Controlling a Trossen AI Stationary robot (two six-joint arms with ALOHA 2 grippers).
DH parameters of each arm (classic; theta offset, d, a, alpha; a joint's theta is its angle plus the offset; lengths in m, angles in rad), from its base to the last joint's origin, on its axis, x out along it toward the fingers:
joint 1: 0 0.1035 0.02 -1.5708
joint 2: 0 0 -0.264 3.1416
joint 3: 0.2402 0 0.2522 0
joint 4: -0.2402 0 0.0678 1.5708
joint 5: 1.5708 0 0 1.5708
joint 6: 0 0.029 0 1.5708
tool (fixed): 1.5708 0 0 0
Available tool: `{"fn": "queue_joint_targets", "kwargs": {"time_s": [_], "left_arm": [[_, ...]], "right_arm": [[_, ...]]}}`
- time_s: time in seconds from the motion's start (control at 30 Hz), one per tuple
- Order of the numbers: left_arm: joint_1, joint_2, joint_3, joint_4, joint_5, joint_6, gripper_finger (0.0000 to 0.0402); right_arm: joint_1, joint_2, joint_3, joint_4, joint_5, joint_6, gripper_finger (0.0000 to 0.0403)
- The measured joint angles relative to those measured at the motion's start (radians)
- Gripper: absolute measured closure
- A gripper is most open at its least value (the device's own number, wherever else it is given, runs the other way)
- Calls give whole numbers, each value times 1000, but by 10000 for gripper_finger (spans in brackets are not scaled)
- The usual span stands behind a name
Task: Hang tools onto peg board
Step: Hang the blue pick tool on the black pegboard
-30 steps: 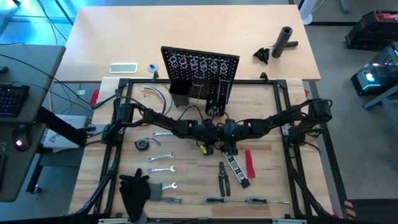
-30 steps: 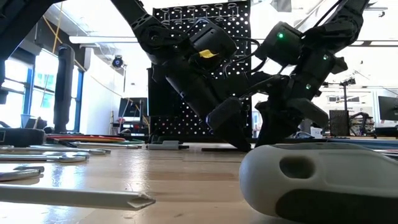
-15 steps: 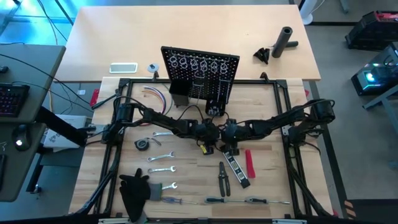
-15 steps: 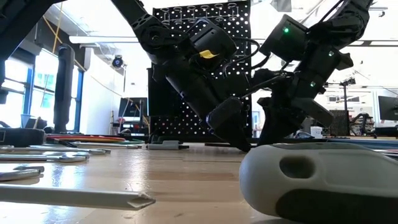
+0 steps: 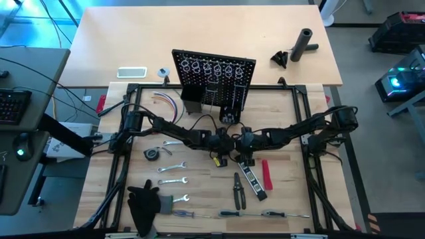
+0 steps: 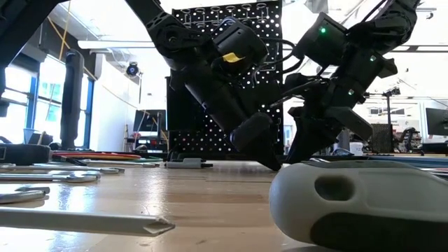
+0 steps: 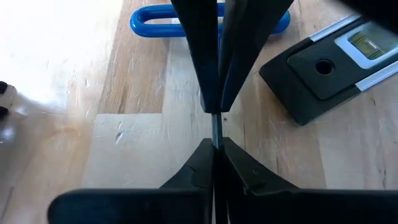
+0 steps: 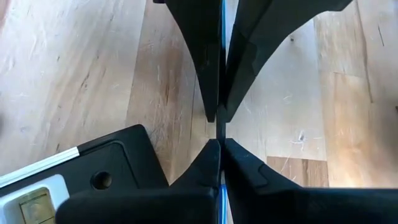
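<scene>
A thin blue-handled tool (image 7: 214, 127) is held edge-on between both grippers at mid-table, in front of the black peg board (image 5: 214, 83). My left gripper (image 7: 214, 146) and my right gripper (image 8: 221, 146) face each other tip to tip (image 5: 231, 141), both shut on it. The tool's blue loop handle (image 7: 149, 22) shows behind the right fingers. The black-yellow level (image 5: 252, 178), red-handled tool (image 5: 266, 174), pliers (image 5: 238, 189), wrenches (image 5: 172, 180), tape measure (image 5: 152, 154) and screwdrivers (image 5: 265, 214) lie flat on the table. My left gripper pinches the tool's thin silver part (image 7: 214, 132) between its two fingers, slanting down from the table's left. The tool stands on edge. Whether it is clear of the table cannot be told. My right gripper pinches the tool's blue part (image 8: 222, 182) between its two fingers, slanting down from the table's right, right opposite the left fingers. The blue loop sticks out to both sides behind its fingers.
The level's end (image 7: 323, 68) lies close beside the grippers. Coloured wires (image 5: 163, 99) lie left of the board, and a black cloth (image 5: 143, 202) lies at the near left. A black cylinder (image 5: 302, 45) lies on the far table. A big pale handle (image 6: 357, 203) fills the low view's near right.
In the low view my right gripper has shifted slightly up and tipped, and my left gripper has stayed in place. The right has stayed shut and the left has closed on the tool at mid-table.
</scene>
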Motion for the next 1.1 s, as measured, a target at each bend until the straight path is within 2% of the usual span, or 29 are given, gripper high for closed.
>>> {"fn": "queue_joint_targets", "kwargs": {"time_s": [0.13,0.3,0.57,0.9,1.1], "left_arm": [[0,-2,0,0,-4,0,397],[-6,-12,-1,-9,-12,-2,398],[-9,-46,-4,-30,-23,-14,398],[-25,-97,-5,-15,-56,-39,398],[-56,-149,-3,4,-134,-39,398]], "right_arm": [[0,-3,2,-14,0,26,391],[0,-41,2,-99,24,69,347],[7,-237,2,-290,82,185,284],[87,-550,2,-444,234,411,279],[167,-671,2,-514,337,519,279]]}}
